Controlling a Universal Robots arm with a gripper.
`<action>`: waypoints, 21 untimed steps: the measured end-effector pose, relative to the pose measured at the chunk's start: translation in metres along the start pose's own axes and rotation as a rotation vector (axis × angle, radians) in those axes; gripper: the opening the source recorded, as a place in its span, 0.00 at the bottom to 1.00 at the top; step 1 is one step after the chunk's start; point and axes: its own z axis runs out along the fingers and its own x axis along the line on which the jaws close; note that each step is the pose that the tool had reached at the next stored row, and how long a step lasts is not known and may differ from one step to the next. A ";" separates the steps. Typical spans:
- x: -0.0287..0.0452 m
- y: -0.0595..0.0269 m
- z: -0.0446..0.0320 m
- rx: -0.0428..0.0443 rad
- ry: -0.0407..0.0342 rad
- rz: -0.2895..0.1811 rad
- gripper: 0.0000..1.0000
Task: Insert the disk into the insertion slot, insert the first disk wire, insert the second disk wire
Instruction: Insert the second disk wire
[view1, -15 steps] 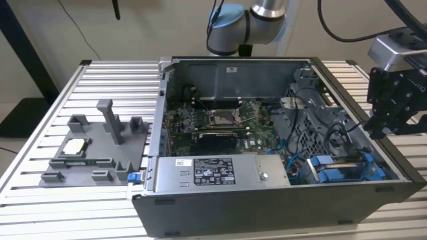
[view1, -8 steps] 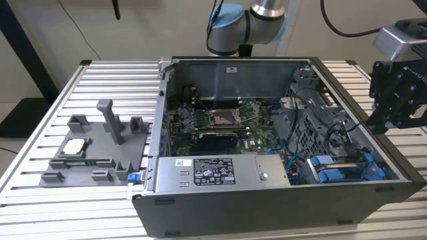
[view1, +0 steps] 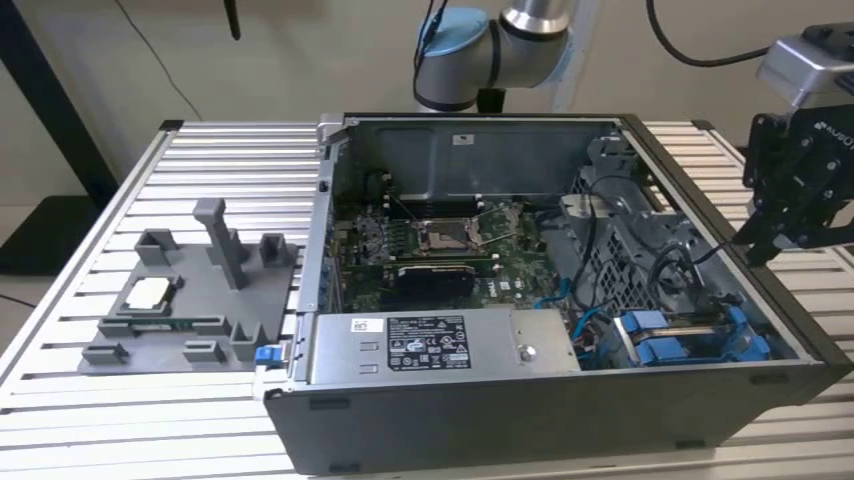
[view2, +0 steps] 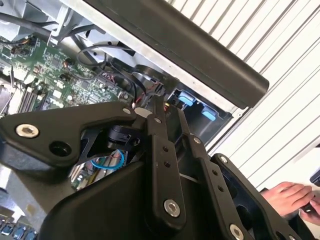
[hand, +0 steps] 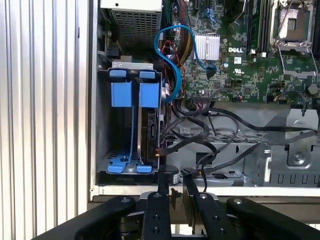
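- Pincer (hand: 174, 181) hangs just outside the computer case (view1: 534, 430) wall, its fingers (hand: 163, 186) a narrow gap apart, released, with nothing between them.
- Just beyond its tips, the disk (hand: 150, 132) stands on edge in its blue frame, inside the insertion slot (hand: 102, 125).
- Black wires (hand: 200, 140) run past the disk's near end, close to the tips.
- A person's hand (view2: 285, 195) rests behind the pincer.

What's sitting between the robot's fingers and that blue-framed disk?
In the first wrist view, the case rim and loose black cables lie between the fingers and the disk.
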 end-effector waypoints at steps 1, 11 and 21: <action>0.0000 0.0000 0.0000 0.0000 0.0000 0.000 0.26; -0.0012 -0.0224 0.0102 -0.0160 -0.0003 0.001 0.26; -0.0002 -0.0227 0.0140 -0.0343 -0.0309 0.002 0.26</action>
